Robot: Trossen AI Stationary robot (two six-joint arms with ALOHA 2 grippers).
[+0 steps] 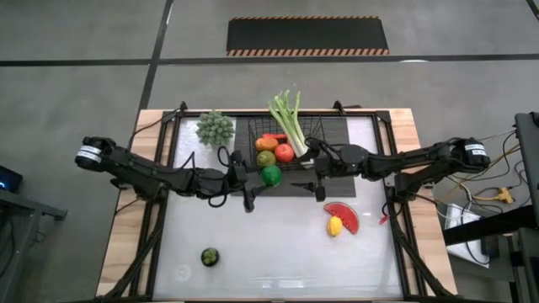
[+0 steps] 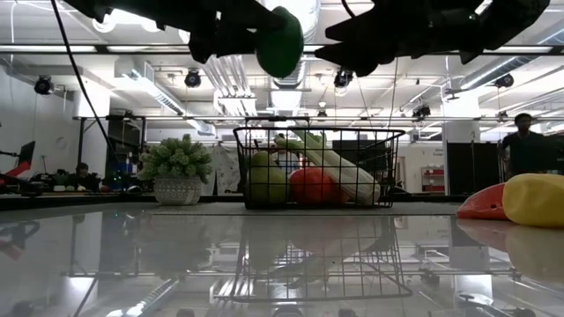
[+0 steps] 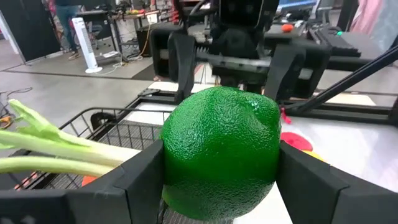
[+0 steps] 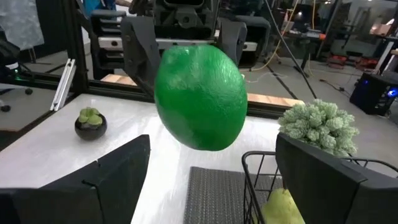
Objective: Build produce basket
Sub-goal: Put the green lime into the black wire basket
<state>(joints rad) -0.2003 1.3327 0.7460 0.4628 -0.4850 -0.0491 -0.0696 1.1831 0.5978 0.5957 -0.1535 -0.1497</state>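
Item: egg-shaped, pebbled green toy lime (image 1: 270,175), clamped between the left hand's (image 1: 263,177) dark fingers, raised above the surface (image 1: 269,252) just beside the near edge of the black wire-mesh basket (image 1: 333,128), seemingly held out for the right hand to take. Egg-shaped; a visible long axis.

Basket contents: green-white celery stalk (image 1: 290,124), leaf end pointing away past the far rim, plus red, orange and yellow-green fruit.

Right hand (image 1: 318,162): spread wide, empty, facing the lime, probably moving in to take it.

Loose: red watermelon slice (image 1: 345,216), yellow lemon (image 1: 335,225), small succulent in a dark round pot (image 1: 209,257).
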